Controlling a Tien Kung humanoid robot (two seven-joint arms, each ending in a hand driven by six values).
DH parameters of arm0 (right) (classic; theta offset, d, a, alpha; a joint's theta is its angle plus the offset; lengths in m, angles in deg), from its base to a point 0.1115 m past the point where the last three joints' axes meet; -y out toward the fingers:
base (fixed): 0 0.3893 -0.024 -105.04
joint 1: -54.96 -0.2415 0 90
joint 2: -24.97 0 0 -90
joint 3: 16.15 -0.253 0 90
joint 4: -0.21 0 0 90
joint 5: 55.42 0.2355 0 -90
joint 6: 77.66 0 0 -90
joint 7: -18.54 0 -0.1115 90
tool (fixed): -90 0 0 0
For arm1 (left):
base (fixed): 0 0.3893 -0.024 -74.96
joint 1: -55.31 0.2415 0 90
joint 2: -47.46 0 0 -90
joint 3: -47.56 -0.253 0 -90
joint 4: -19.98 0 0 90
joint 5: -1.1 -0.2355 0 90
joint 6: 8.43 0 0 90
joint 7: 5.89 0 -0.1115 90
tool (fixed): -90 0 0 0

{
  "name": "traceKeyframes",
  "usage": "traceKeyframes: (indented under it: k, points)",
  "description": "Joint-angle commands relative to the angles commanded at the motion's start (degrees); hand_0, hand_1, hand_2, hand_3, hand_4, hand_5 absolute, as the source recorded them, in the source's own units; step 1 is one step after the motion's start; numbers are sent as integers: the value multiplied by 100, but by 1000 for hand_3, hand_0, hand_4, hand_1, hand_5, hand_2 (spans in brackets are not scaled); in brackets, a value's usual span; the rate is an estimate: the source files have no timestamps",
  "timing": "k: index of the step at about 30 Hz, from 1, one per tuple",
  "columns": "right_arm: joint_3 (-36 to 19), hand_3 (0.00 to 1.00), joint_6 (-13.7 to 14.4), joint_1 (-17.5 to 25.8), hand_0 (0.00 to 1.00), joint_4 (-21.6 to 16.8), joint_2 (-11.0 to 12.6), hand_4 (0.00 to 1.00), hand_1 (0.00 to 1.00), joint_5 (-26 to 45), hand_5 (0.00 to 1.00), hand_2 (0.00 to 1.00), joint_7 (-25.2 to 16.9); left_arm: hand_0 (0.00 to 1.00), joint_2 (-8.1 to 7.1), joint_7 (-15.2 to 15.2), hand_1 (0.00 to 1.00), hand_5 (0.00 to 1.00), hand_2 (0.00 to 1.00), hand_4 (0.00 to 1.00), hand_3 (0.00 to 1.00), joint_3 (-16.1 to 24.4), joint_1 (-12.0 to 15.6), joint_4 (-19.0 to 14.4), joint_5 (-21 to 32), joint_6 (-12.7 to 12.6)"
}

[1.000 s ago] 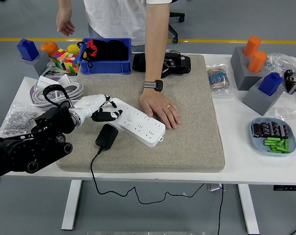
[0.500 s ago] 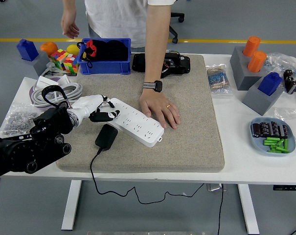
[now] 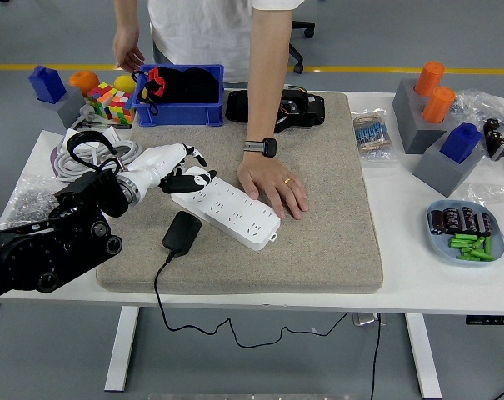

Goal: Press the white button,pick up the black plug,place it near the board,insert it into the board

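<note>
A white power strip (image 3: pixel 228 208) lies slantwise on the grey felt mat (image 3: pixel 318 192). My left hand (image 3: pixel 178 171), white with black fingertips, hovers over the strip's upper-left end, fingers spread and holding nothing. The black plug (image 3: pixel 182 232) rests on the mat just below the strip, its cable trailing off the table's front edge. A person's hand (image 3: pixel 274 187) lies flat on the mat, touching the strip's right side. My right hand is out of view.
A blue bin (image 3: pixel 181 96) with black items stands at the back; the person's other hand (image 3: pixel 128 52) reaches near it. Coiled white cables (image 3: pixel 93 154) lie at left. Grey blocks with orange and blue shapes (image 3: pixel 439 117) and a plate of parts (image 3: pixel 466 231) sit at right.
My left hand has lifted and shifted up toward the strip's upper-left end, fingers spreading wider. The person's far hand moved toward the blue bin.
</note>
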Motion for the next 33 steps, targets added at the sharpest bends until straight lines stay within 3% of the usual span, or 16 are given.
traceKeyframes:
  k: [5,9,10,15,16,21,22,27,28,33]
  points:
    - [-14,615,0,0,664,0,-7,691,668,-7,477,632,0,379,-69,-49,194,763,176,674,707,469,283,-315,-170,-24]
    - [-25,615,2,9,664,0,-11,691,668,-15,477,632,1,379,-153,-136,194,763,176,674,707,1001,681,-580,-412,27]
    - [-25,616,2,12,664,0,-11,691,668,-20,477,632,1,448,-174,-173,640,548,616,874,762,1118,792,-636,-469,52]
    - [-21,616,5,8,664,-6,-1,691,668,-26,477,632,-1,448,-299,-276,640,548,616,874,762,1506,1251,-902,-660,149]
    - [-19,615,4,6,664,-8,1,691,668,-25,478,632,-1,572,-315,-284,628,438,636,992,811,1548,1309,-939,-691,148]
    - [0,615,4,-9,664,-18,12,691,668,-29,478,632,-2,572,-413,-519,628,438,636,992,811,1781,1734,-1270,-928,226]
    - [10,614,3,-10,664,-21,16,691,668,-28,478,632,-1,691,-425,-609,727,461,745,998,856,1807,1820,-1336,-980,273]
    - [54,614,4,-42,664,-25,36,691,668,-14,478,632,-1,691,-434,-928,727,461,745,998,856,1828,2133,-1552,-1171,451]
    - [70,615,1,-52,664,-26,43,691,668,-8,479,632,1,782,-435,-988,856,511,875,998,905,1808,2204,-1617,-1236,469]
    - [113,615,3,-84,664,-29,80,691,668,9,479,632,-1,782,-405,-1119,856,511,875,998,905,1763,2386,-1763,-1557,367]
